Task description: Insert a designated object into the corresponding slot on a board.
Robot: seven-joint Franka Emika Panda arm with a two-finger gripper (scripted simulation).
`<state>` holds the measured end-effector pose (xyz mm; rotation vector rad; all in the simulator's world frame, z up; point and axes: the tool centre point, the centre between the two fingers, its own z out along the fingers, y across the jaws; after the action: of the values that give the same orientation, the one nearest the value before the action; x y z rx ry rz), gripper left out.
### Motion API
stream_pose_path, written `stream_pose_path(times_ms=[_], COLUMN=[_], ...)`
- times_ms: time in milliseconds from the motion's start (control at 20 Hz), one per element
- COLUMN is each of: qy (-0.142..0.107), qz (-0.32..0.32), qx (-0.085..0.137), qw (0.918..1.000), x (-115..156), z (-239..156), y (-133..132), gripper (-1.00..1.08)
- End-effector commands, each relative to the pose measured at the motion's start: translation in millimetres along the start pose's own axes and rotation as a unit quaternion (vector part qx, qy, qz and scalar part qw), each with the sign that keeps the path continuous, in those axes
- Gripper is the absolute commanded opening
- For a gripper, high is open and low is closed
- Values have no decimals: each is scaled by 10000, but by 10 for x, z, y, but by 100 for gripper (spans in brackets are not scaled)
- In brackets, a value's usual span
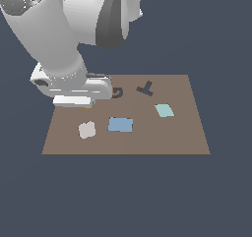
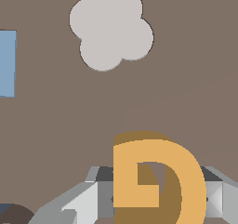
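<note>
The orange-yellow G-shaped block [image 2: 158, 181] sits between my gripper's [image 2: 159, 197] two grey fingers [image 2: 100, 195], which press against its two sides just above the brown board [image 2: 56, 125]. In the exterior view my gripper [image 1: 73, 102] is low over the board's [image 1: 162, 137] far corner on that view's left, and the hand hides the block. The dark G-shaped slot [image 1: 117, 92] lies just to the exterior view's right of the hand, partly covered by it.
A dark T-shaped recess [image 1: 145, 88] lies to the exterior view's right of the G slot. A grey lobed tile [image 1: 87, 130] [image 2: 111, 29], a blue rectangle [image 1: 120, 124] [image 2: 7, 63] and a pale teal tile [image 1: 164, 110] lie flat on the board.
</note>
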<state>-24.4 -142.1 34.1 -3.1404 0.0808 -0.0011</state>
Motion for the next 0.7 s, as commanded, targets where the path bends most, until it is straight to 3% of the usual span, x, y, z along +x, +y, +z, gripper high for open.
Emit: stream_pose_path(times_ms=[0, 150, 300, 450, 650], qy=[2, 2, 2, 2, 2], qz=[-627, -1361, -2089, -2805, -3732], qx=[-1, -1, -1, -1, -1], qw=[9980, 9907, 9779, 9599, 9277], x=[41, 71, 86, 85, 59], z=[-7, -13, -19, -25, -33], y=[-80, -180, -285, -391, -531], gripper=[-100, -100, -100, -100, -100])
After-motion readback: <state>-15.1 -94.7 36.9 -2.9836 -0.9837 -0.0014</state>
